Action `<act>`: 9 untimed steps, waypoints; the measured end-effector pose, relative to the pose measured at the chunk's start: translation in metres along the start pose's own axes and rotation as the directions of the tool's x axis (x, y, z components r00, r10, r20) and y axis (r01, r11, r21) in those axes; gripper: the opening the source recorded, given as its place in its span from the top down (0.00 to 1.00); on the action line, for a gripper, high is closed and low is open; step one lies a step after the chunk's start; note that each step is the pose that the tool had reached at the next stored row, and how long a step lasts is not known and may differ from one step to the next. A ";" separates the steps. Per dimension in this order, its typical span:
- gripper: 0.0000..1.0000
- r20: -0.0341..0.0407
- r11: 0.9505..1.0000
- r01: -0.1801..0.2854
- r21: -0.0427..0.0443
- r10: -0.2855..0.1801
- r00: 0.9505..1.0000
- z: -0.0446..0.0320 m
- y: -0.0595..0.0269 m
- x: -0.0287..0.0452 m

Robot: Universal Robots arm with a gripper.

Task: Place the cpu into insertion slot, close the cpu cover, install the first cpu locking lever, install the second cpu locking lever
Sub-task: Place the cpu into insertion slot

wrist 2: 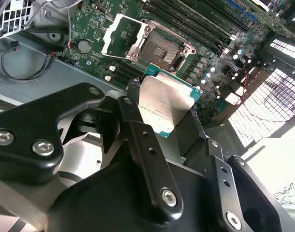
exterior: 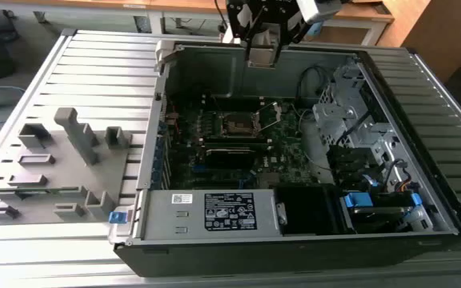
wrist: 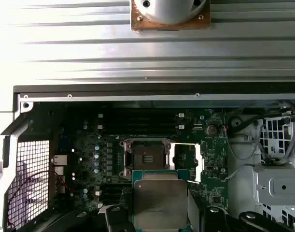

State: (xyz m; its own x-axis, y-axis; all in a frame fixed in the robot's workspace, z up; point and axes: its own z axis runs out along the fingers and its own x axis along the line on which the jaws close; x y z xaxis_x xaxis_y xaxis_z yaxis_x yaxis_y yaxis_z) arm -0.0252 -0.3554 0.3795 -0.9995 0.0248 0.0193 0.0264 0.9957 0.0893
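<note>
Clamped on the chip, the black two-fingered end effector (wrist 2: pixel 164 110) hangs above an open black computer case (exterior: pixel 206 72). Its fingers (wrist 2: pixel 142 140) press on opposite edges of the flat square cpu (wrist 2: pixel 166 101), which has a dull silver-grey metal top and a green rim. In both wrist views the chip sits level between the fingers, well clear of the board.

Directly below and a little ahead of the end effector lies the square black insertion slot (wrist: pixel 145 158), with its dark centre and thin metal rim. It is bare, with nothing seated in it. Just beside the slot the cpu cover (wrist: pixel 186 162) — a thin, shiny silver frame plate with a square window — is swung open off the socket, so the way down looks free. Around them spreads the green motherboard (wrist: pixel 104 140), and the case rests on a ribbed metal table (exterior: pixel 94 72).

The step in hand appears to be carrying the cpu over the slot. To do it well, I would judge that the chip must stay flat and square to the socket rim. It should be centred before any descent and kept away from the raised cover — a tilted or offset chip could catch the rim. The grip needs only enough force to hold the edges. Whether the locking levers are clear cannot be told.
</note>
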 end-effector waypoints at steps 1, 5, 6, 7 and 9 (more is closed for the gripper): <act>0.46 0.000 1.000 0.000 0.000 0.000 1.000 0.0000 0.0000 0.0000; 0.46 0.000 1.000 0.000 0.000 0.000 1.000 0.0002 0.0000 0.0000; 0.46 0.000 1.000 0.000 0.000 0.000 1.000 0.0005 0.0000 0.0000; 0.46 0.000 1.000 0.000 0.000 0.000 1.000 0.0007 0.0000 0.0000; 0.46 0.000 1.000 0.000 0.000 0.000 1.000 0.0015 -0.0001 0.0000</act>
State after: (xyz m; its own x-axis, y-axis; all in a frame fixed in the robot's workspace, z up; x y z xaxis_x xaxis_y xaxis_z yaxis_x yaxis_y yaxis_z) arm -0.0252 -0.3554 0.3779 -0.9995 0.0248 0.0193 0.0264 0.9956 0.0894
